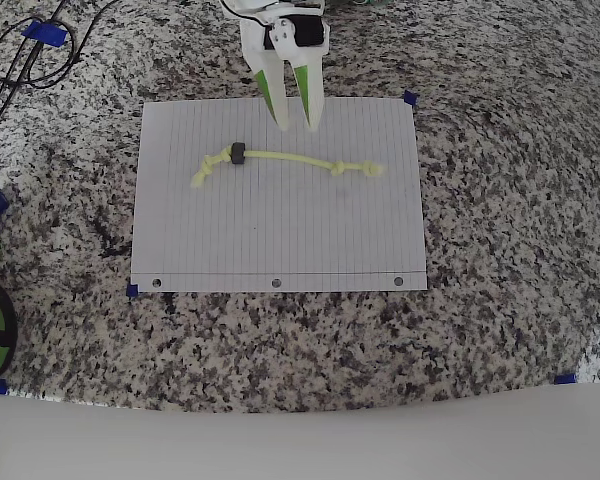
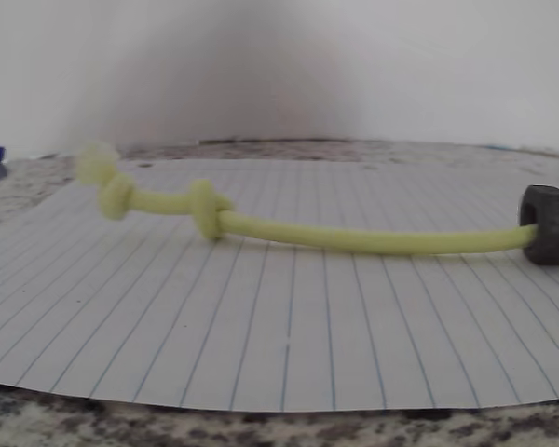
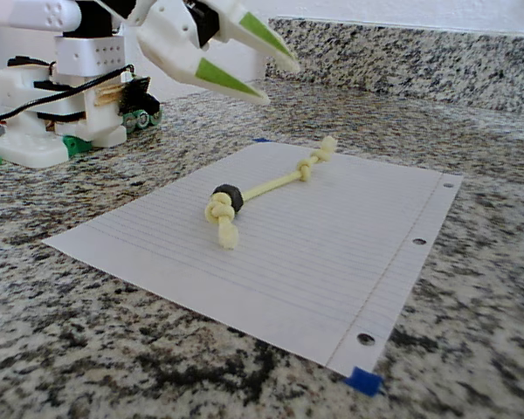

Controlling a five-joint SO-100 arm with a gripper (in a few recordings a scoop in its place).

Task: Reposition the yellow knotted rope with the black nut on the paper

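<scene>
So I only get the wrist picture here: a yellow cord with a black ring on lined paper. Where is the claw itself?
Observer: The gripper hangs above the paper's far edge, apart from the yellow knotted rope.
Operator: Is it open?
Observer: Yes, its green-tipped fingers are spread and hold nothing.
Operator: And what's beyond the ring on my right?
Observer: Past the black nut the rope ends in a knotted tail, lying wholly on the paper.

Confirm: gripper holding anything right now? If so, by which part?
Nothing held. The gripper is open above the paper's far edge; the yellow knotted rope with the black nut lies flat, untouched.
</scene>
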